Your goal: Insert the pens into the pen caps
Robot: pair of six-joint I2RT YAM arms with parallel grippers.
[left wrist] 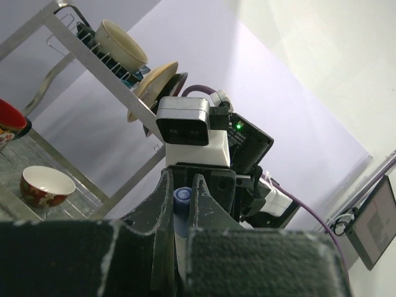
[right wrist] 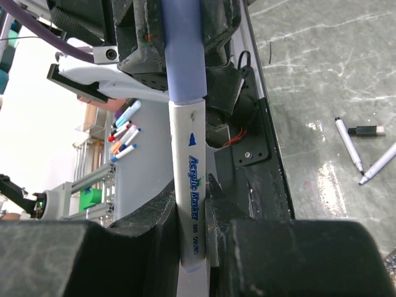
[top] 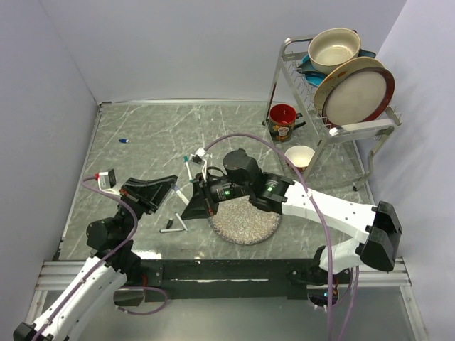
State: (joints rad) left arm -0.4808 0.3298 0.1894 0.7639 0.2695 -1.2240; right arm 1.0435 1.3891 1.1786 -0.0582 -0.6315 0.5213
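Over the grey marbled table [top: 142, 128], the right gripper [right wrist: 189, 213] pinched one pen [right wrist: 189, 148], its end inside the lilac cap [right wrist: 182, 55] clamped by the left gripper [left wrist: 182, 185]. Left of the plate [top: 249, 238] lay two loose pens [right wrist: 349, 146], one black cap [right wrist: 366, 130] and, farther off, one blue cap [top: 124, 141].

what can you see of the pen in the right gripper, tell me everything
The pen is a slim white plastic marker with blue lettering reading Acrylic Marker along its barrel. The right gripper clamps its lower barrel, and the tail end pokes out past the fingers. Its other end sits inside a pale blue cap, which the left gripper holds. The pen is held in the air between the two arms; its tip is hidden.
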